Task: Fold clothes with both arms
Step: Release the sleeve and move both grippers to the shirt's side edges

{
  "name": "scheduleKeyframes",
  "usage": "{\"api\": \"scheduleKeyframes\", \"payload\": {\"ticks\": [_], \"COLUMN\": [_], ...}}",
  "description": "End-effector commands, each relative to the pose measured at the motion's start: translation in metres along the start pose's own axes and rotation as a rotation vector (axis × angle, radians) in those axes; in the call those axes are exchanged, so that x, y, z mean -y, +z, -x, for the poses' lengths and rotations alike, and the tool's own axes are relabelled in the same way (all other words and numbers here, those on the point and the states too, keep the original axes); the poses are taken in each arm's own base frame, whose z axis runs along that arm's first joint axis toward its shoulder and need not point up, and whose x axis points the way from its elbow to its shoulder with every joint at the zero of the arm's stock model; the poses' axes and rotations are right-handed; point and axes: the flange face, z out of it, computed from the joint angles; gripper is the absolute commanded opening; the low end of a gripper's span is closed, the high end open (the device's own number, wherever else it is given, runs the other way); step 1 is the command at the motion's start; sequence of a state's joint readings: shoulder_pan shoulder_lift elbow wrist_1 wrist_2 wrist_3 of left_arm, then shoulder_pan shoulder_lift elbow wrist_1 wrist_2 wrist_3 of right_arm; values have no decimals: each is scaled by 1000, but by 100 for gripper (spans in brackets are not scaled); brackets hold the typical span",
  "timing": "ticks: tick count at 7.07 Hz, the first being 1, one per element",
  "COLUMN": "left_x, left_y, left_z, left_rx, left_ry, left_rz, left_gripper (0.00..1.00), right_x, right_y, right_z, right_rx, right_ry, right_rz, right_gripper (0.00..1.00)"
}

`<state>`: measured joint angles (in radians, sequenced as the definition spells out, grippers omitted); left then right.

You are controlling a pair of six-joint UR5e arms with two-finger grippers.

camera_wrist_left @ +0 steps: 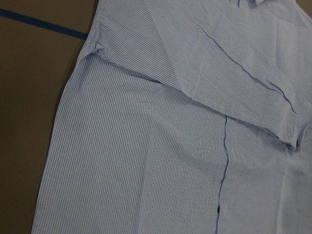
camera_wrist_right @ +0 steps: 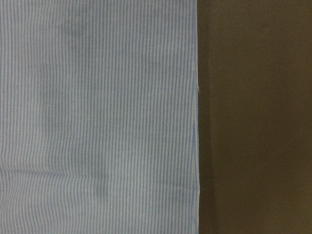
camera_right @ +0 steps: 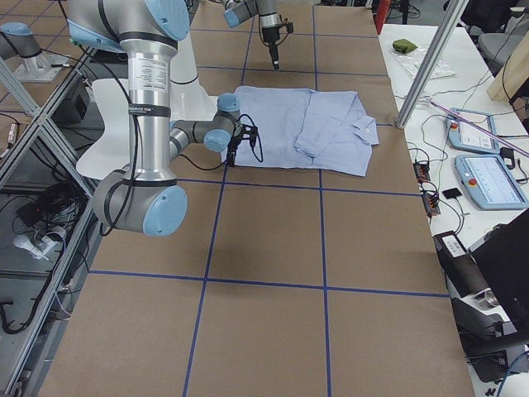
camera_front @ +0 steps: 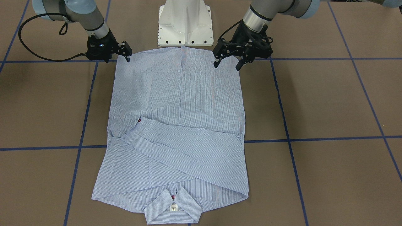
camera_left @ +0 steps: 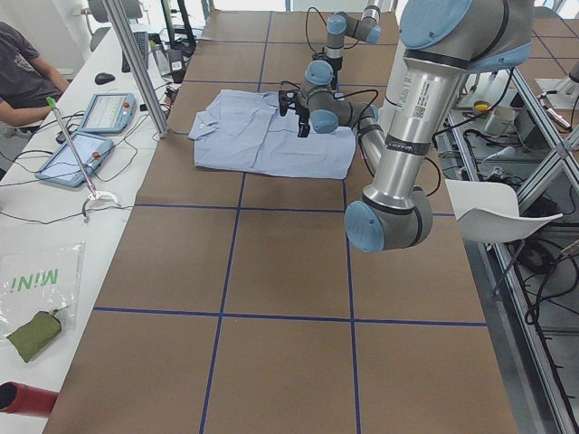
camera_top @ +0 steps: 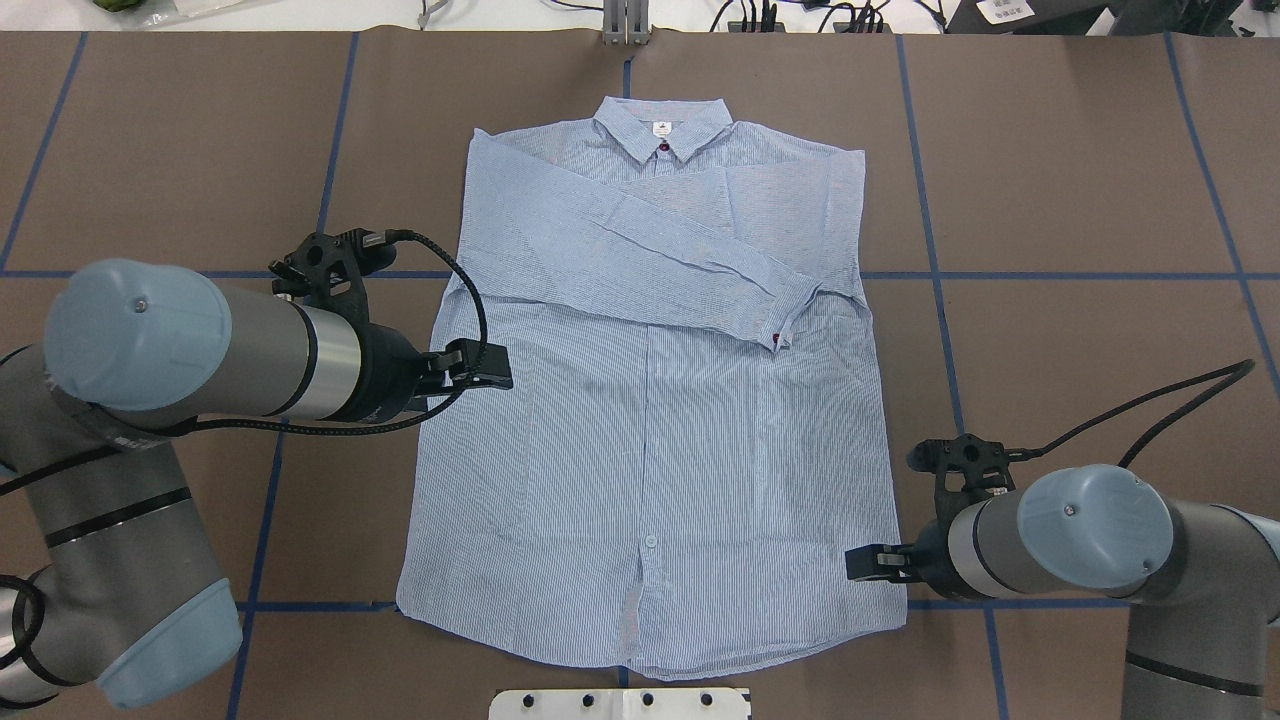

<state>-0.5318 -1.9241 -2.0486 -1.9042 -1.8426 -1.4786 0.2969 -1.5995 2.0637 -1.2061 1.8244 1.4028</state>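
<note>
A: Since the striped shirt [camera_top: 650,430] lies flat on the surface [camera_top: 1080,200], sleeves [camera_top: 690,250] crossed over it, we expect thin, limp, light cloth.

B: So we would pinch the hem corners [camera_top: 420,605]. Our left hand [camera_front: 226,67] hangs spread above the shirt; our right hand [camera_front: 127,59] is not clenched.

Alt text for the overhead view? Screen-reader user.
A light blue striped shirt lies flat, buttons up, on a brown table, collar far from the robot, one sleeve folded across the chest. The left gripper is over its left edge; the right gripper is by its near right corner.
</note>
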Motion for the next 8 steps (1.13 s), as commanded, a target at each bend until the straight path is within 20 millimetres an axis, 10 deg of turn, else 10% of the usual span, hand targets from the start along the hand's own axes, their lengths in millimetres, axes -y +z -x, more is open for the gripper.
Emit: {"api": "scheduleKeyframes", "payload": {"ticks": [1,8], "left_x": [0,1], "left_y": [0,3], "left_z": [0,0], "left_rx": [0,5], "left_ry": [0,-2], "left_rz": [-1,-3], "left_gripper": [100,100], "right_x": [-5,-14], "right_y": [7,16], "right_z": [-2,-1], "right_rx": [-12,-16], "right_ry": [-2,-9], "right_rz": [23,71], "right_gripper": [89,44]}}
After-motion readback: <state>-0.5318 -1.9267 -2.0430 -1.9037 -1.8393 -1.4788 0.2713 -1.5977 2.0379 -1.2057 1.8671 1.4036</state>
